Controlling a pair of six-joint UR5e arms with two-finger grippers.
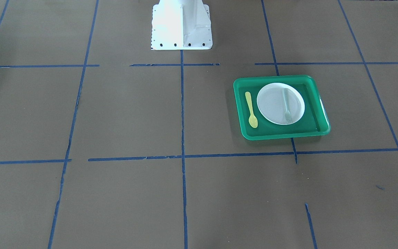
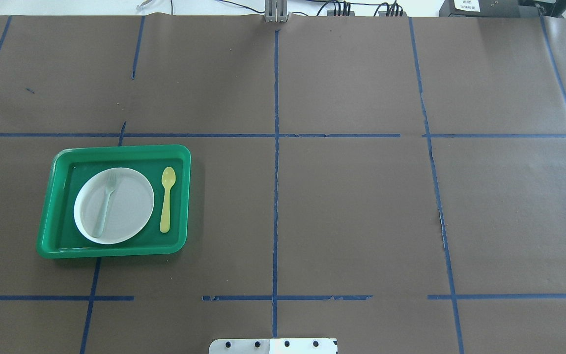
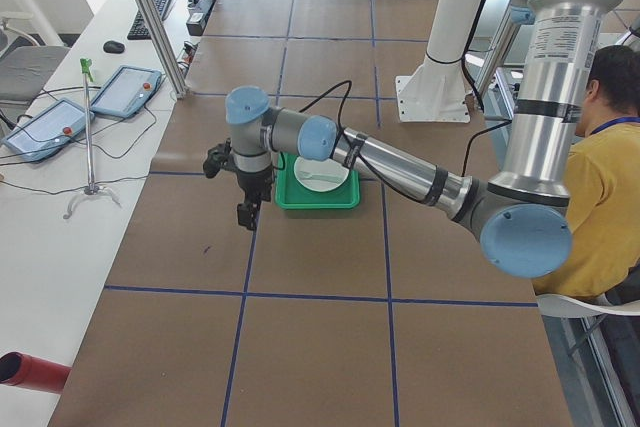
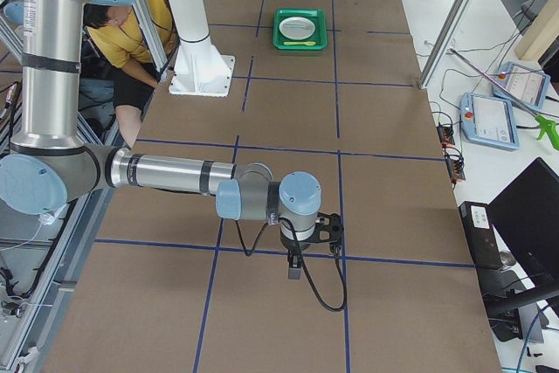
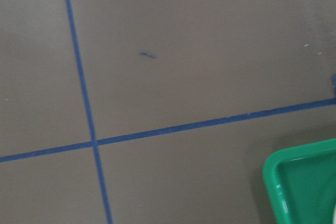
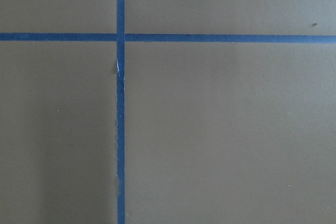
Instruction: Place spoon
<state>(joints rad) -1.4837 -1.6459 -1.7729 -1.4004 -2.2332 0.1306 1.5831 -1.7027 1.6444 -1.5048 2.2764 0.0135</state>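
While the spoon (image 1: 251, 110) is lying flat on the floor of the green tray (image 1: 282, 77), between the plate (image 1: 271, 103) and the tray wall, the front-facing view is hinting at the main risk. Fingers coming down for it could be striking the rim or nudging the plate, and the thin handle could be slipping out of a shallow pinch; no fingers are showing here. In the overhead view the spoon is pointing its bowl away from the robot and its handle toward the base. Its long axis is running nearly parallel to the fork (image 2: 105, 204) resting on the plate, so a reach stopping short could be taking the fork instead. In the left side view the left gripper (image 3: 246, 215) is hanging beside the tray's near corner, and the spoon is sitting beyond its fingers, across fork and plate; whether those fingers are parted or closed I cannot tell. In the right side view the right gripper (image 4: 295, 266) is hovering over the brown table (image 4: 262, 312), with the tray lying well apart, far ahead of its fingers, whose state I cannot tell either. The left wrist view is showing only a tray corner, off to one side of the fingers; the right wrist view is showing only tape lines (image 6: 121, 129).
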